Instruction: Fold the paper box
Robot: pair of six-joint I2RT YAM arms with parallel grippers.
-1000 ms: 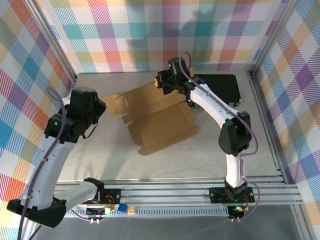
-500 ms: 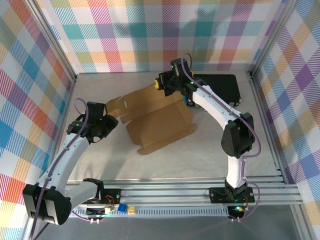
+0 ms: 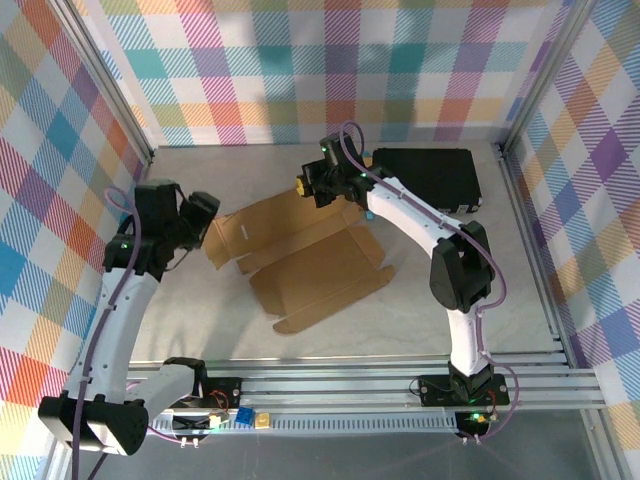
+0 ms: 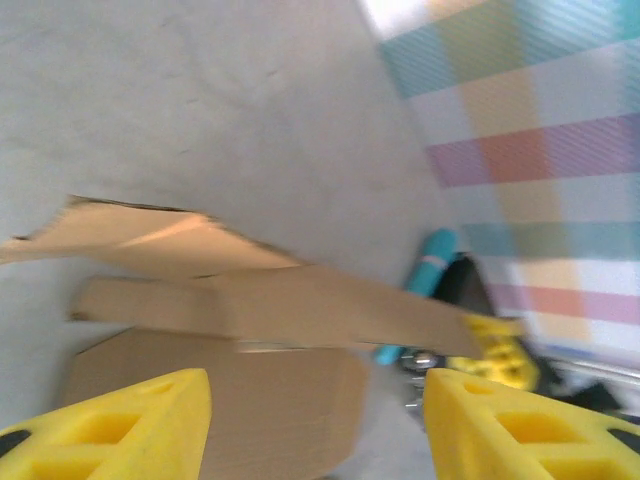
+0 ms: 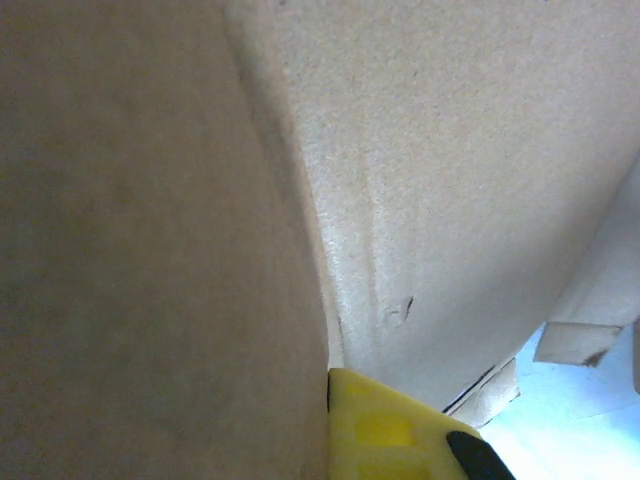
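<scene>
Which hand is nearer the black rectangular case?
Right. The right hand is at the far edge of the brown cardboard box, just left of the black rectangular case; the left hand is by the box's left flap, farther away.

Box (image 5: 430, 150): blurring in the right wrist view, hiding one right claw (image 3: 303, 187) finger. Left claw (image 4: 315, 390): fingers running off the bottom edge.

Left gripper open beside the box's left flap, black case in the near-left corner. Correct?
One thing is off. The black case lies in the far-right corner, not the near-left, as the top view shows. The rest holds: the left gripper is open, beside the left flap of the box.
</scene>
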